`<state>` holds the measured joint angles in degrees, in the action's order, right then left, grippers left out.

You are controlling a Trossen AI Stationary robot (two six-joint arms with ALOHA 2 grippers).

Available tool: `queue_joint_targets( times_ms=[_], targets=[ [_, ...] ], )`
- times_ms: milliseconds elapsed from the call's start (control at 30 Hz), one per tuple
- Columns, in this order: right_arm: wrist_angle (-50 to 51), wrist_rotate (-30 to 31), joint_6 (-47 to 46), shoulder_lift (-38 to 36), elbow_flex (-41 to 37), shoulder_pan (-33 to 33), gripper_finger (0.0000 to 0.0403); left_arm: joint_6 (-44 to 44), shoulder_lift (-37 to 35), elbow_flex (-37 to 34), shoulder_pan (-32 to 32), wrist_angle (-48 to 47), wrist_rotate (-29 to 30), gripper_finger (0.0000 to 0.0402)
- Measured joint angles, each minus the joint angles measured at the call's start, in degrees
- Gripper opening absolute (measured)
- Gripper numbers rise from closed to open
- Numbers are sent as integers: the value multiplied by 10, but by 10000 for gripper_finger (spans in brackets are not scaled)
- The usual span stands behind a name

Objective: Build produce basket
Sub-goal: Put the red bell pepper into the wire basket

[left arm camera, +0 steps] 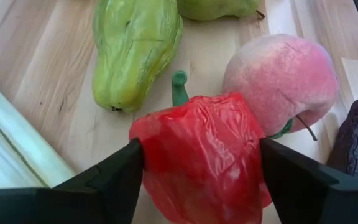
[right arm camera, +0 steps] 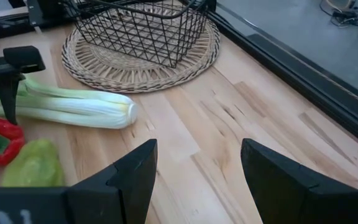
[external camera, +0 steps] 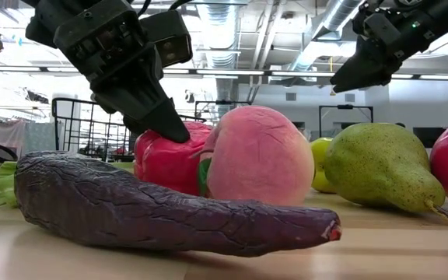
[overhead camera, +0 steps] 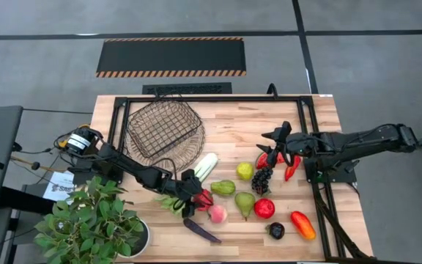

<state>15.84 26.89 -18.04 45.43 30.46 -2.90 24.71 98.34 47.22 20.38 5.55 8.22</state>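
The dark wire basket (overhead camera: 163,128) stands on a round woven mat at the far left and also shows in the right wrist view (right arm camera: 142,25). Produce lies across the near half of the table. My left gripper (overhead camera: 196,196) is shut on a red pepper (left arm camera: 197,155). Beside the pepper are a peach (left arm camera: 281,81), a green pear-like fruit (left arm camera: 135,50) and a purple aubergine (external camera: 162,206). A celery stalk (overhead camera: 206,167) lies on the table near the mat. My right gripper (overhead camera: 277,139) is open and empty above the table, right of centre. My left gripper pinches the red pepper by two opposite sides (left arm camera: 151,155) between its two fingers, which come slanting down from the table's left. The pepper's green stem (left arm camera: 179,87) points away from the gripper. The aubergine hides the pepper's underside in the low view.
To the right lie a yellow-green apple (overhead camera: 245,171), dark grapes (overhead camera: 261,178), a red chilli (overhead camera: 291,167), a green pear (overhead camera: 245,204), a red apple (overhead camera: 264,208) and an orange pepper (overhead camera: 302,224). A potted plant (overhead camera: 86,224) stands at the near left corner.
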Motion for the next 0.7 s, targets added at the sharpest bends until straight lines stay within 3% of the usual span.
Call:
queue_joint_targets(
  times_ms=[300,700],
  targets=[
    [0,0,1,0,0,0,255,11,2,-1,0,17,1,253],
    [0,1,0,0,0,0,255,-16,4,63,-17,-47,-2,252]
  ],
)
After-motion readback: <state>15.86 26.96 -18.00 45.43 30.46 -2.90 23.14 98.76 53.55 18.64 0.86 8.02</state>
